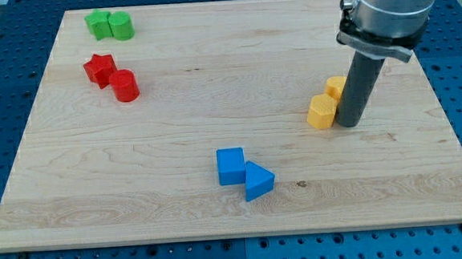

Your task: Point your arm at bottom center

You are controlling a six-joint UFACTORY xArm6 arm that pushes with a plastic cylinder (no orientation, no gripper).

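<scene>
- Clearly, my tip rests beside the yellow blocks, probably touching, far from the bench's bottom center.
- Next: slide down-left, skirting the blue blocks.
- No jaws here.

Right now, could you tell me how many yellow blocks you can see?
2: one right of centre, just left of my tip; another above it, partly hidden by the rod. More might be hidden.

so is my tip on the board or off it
On the board: my tip stands on the wooden board, against the yellow blocks on the view's right.
</scene>
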